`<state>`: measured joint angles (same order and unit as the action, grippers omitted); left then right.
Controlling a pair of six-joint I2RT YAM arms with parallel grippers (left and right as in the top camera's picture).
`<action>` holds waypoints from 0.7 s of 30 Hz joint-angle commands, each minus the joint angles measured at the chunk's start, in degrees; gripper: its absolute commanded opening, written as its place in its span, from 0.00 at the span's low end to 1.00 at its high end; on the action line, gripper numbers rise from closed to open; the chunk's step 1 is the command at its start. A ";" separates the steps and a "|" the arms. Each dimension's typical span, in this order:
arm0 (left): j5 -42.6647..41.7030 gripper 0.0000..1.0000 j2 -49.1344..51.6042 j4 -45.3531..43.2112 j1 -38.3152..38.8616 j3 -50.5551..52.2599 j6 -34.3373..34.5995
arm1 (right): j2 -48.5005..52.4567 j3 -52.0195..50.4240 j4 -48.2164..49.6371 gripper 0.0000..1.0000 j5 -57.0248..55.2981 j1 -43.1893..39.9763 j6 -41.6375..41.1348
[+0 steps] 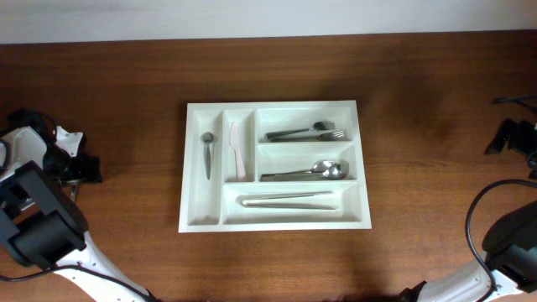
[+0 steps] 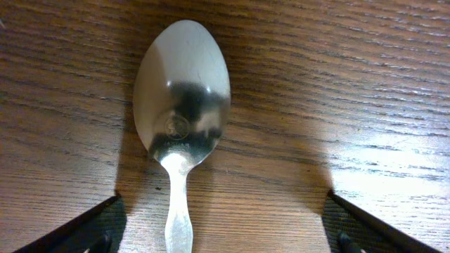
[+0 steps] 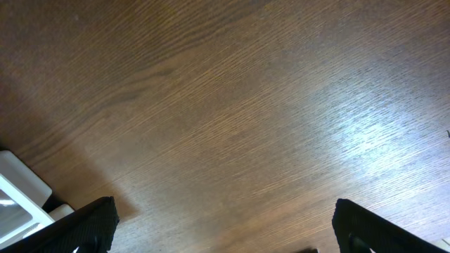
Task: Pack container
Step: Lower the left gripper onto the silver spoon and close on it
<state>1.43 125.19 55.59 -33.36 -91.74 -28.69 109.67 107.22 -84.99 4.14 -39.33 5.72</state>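
Steel spoon (image 2: 181, 105) lay on the wooden tabletop (image 2: 365, 84) between the wide-open fingers of the left tool (image 2: 223, 211), untouched, its handle pointing back toward the wrist, while the white container (image 1: 268, 106) stood at the tabletop's middle, to the right of this nearer arm.

Right cam's mostly brown wood-grain tabletop (image 3: 232, 105) for me, black fingertips (image 3: 84, 225) spread wide at 7 and 5, some white plastic edge (image 3: 21, 186) at 8.

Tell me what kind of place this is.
Probably a robotics lab bench staged for kitchen sorting: a wooden table, a white cutlery tray with utensils inside, and robot arms at both edges.
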 commanded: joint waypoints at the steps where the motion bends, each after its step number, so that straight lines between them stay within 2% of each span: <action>1: -0.61 0.79 0.61 -0.39 -0.31 0.22 -0.31 | -0.92 -0.17 0.07 0.99 0.35 -0.28 -0.63; 3: -0.61 0.74 0.61 -0.55 -0.31 0.22 -0.31 | -0.92 -0.17 0.07 0.99 0.35 -0.28 -0.63; 8: -0.61 0.52 0.61 -0.72 -0.31 0.20 -0.31 | -0.92 -0.17 0.07 0.99 0.35 -0.28 -0.63; 10: -0.61 0.50 0.61 -0.72 -0.28 0.20 -0.31 | -0.92 -0.17 0.07 0.99 0.35 -0.28 -0.63; 17: -0.61 0.34 0.61 -0.70 -0.28 0.20 -0.28 | -0.92 -0.17 0.07 0.99 0.35 -0.28 -0.63; 21: -0.61 0.28 0.61 -0.70 -0.28 0.20 -0.28 | -0.92 -0.17 0.07 0.99 0.35 -0.28 -0.63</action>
<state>1.45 125.19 55.00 -33.36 -91.74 -28.86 109.67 107.22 -84.99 4.14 -39.33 5.76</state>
